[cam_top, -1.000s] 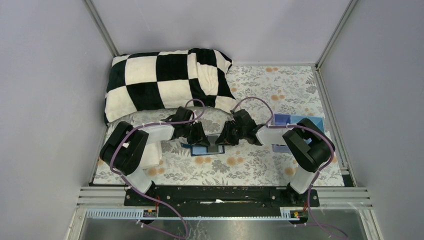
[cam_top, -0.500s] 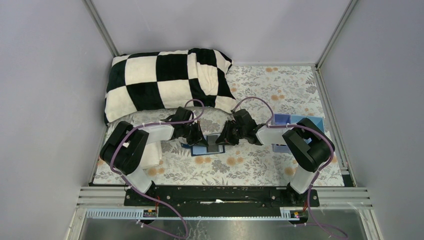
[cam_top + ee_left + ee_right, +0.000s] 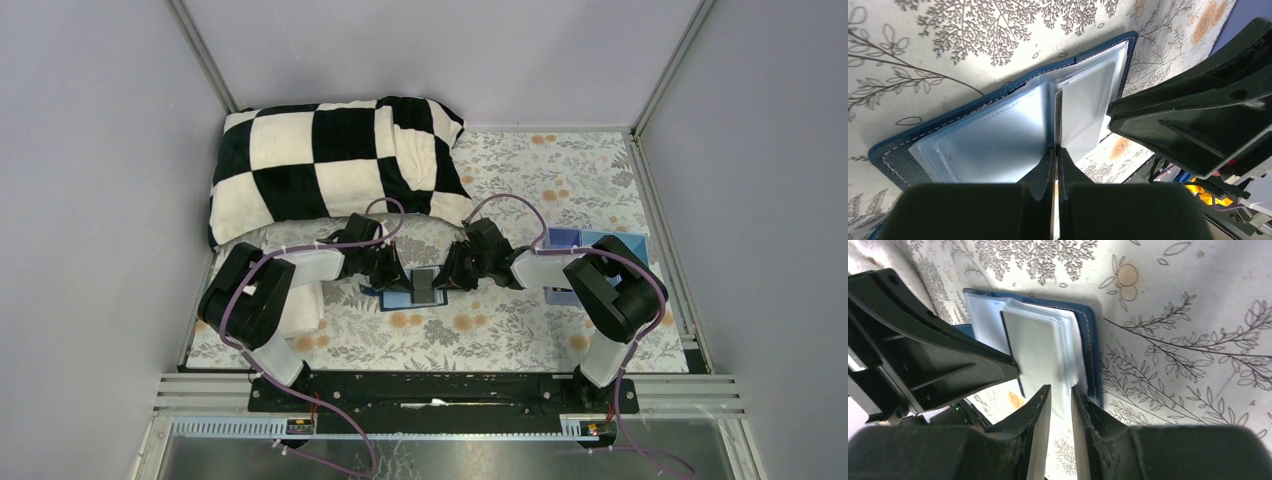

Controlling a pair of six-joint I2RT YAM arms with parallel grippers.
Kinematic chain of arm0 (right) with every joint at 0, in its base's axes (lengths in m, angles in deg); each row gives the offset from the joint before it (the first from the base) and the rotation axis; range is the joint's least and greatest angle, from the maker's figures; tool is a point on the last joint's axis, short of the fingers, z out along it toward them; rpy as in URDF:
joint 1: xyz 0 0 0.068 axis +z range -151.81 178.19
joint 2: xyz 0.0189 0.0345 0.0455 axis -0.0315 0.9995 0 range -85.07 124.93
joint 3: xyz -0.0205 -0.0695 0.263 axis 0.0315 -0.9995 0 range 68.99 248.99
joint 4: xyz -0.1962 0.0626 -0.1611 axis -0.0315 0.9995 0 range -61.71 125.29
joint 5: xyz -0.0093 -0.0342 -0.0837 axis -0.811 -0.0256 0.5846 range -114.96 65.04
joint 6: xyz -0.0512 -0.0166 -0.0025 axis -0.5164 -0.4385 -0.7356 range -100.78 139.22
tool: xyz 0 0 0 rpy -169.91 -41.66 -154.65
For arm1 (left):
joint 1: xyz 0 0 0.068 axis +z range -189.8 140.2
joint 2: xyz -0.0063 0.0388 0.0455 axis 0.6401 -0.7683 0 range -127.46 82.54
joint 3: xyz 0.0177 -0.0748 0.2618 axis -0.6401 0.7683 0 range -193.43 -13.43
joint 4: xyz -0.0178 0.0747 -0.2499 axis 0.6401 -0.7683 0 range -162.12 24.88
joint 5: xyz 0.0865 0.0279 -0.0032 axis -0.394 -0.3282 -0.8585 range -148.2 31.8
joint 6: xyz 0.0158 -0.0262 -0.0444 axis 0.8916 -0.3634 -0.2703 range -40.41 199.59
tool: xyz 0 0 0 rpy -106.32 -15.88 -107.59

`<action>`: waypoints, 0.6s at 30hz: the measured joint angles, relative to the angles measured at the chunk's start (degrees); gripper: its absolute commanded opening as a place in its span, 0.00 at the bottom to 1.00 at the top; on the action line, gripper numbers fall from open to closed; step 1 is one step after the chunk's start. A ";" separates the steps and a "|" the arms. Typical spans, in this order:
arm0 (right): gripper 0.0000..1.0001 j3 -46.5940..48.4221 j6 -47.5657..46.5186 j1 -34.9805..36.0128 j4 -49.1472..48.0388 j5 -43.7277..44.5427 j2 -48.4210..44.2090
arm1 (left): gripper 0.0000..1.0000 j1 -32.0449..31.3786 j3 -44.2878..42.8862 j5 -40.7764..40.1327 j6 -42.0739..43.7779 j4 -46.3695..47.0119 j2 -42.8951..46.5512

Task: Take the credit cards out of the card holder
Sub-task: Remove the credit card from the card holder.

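Observation:
The card holder (image 3: 400, 297) lies open on the flowered cloth between the arms, navy outside with clear sleeves inside. It also shows in the left wrist view (image 3: 998, 135) and the right wrist view (image 3: 1083, 335). My left gripper (image 3: 398, 276) is shut at the fold (image 3: 1056, 154), pinching the edge of a grey, dark-edged leaf (image 3: 1034, 347); I cannot tell whether that leaf is a card or a sleeve. My right gripper (image 3: 447, 279) comes in from the other side. Its jaws stand a narrow gap apart (image 3: 1061, 392), with the corner of the right-hand sleeve stack (image 3: 1064, 365) between the tips.
A checkered black-and-white blanket (image 3: 330, 165) lies at the back left. A light-blue compartment tray (image 3: 572, 241) sits at the right, behind the right arm. Grey walls close in the cell on three sides.
The right gripper has edged left toward the holder's middle. The grey leaf between the grippers has shifted slightly left with it. The left gripper has barely moved.

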 measured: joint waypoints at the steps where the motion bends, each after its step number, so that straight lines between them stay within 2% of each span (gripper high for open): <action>1: 0.29 0.00 0.02 -0.04 0.28 0.24 0.00 | 0.00 0.20 0.00 -0.02 0.17 -0.17 0.07; 18: 0.28 0.00 0.04 -0.20 1.01 0.46 0.15 | 0.00 1.88 0.31 0.15 1.31 -1.53 0.70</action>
